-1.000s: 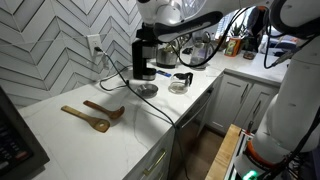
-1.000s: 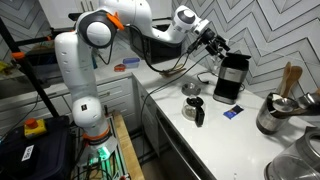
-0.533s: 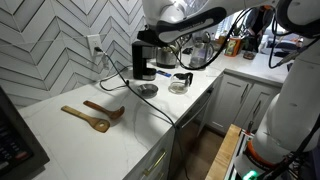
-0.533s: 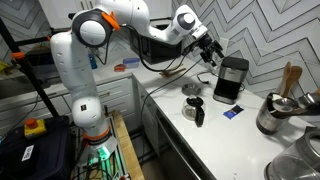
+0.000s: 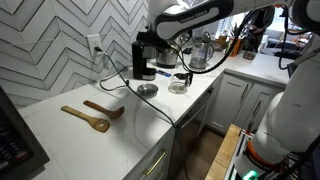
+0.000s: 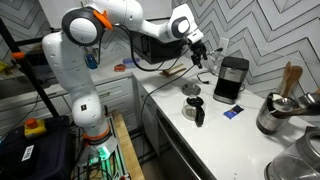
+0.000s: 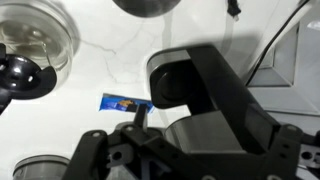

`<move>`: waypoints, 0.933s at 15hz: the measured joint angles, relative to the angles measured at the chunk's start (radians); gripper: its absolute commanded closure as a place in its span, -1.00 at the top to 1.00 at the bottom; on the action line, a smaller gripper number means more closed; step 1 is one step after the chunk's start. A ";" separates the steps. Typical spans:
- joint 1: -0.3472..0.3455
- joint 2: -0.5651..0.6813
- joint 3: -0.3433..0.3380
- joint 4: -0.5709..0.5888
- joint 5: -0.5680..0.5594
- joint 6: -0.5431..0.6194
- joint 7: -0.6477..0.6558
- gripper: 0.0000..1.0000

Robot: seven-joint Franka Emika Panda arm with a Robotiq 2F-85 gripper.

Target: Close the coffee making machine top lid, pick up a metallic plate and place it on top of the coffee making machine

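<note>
Wrist view shows the coffee making machine point(image 7: 225, 110) just ahead of the jaws, its top lid point(image 6: 234, 61) lying flat. The gripper point(image 6: 202, 58) has come down close to it; whether released or clenched I cannot tell. The metallic plate point(image 5: 147, 90) waits below them, likely next.

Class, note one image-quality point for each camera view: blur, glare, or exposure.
Wrist view: soft all over, the coffee making machine a near-featureless black mass. In both exterior views the white counter is bright, but not washed out, its shadows still visible.
</note>
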 measured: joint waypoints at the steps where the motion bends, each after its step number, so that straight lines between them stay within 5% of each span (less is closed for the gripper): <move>1: 0.000 -0.017 0.001 -0.028 0.063 0.011 -0.063 1.00; 4: -0.001 -0.072 0.000 -0.107 0.218 0.025 -0.254 1.00; 11: -0.003 -0.102 -0.001 -0.143 0.247 0.028 -0.302 1.00; 14: -0.020 -0.087 -0.026 -0.152 0.353 -0.031 -0.453 1.00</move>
